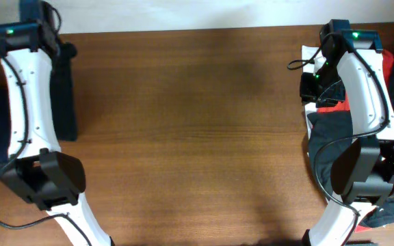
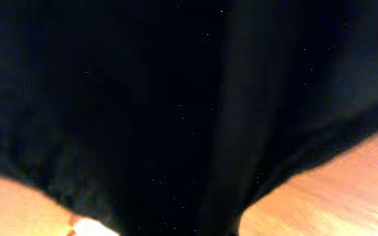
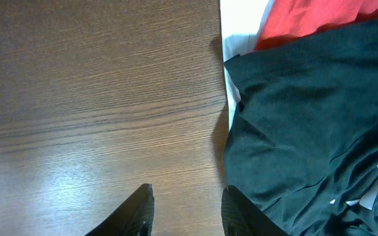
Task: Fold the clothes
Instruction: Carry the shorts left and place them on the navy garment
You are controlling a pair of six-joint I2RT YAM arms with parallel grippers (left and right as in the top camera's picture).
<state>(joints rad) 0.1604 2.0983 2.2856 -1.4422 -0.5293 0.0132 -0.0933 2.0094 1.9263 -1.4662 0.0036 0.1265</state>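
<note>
Your right gripper is hovering released, bottom centre, poised for the plain black soft-fabric shorts at right. Black cloth is filling the left view, and your left gripper is closed on it.

Bare wood of the table stretches from the heap of clothes across to the dark folded garment on the side opposite the heap, leaving open passage for either arm. The right arm lies over the heap, and the right gripper, fingers parted, hangs above wood just beside the plain black garment at the heap's near edge, with red cloth beyond. Opposite the heap, dark fabric fills nearly the whole left wrist view.
</note>
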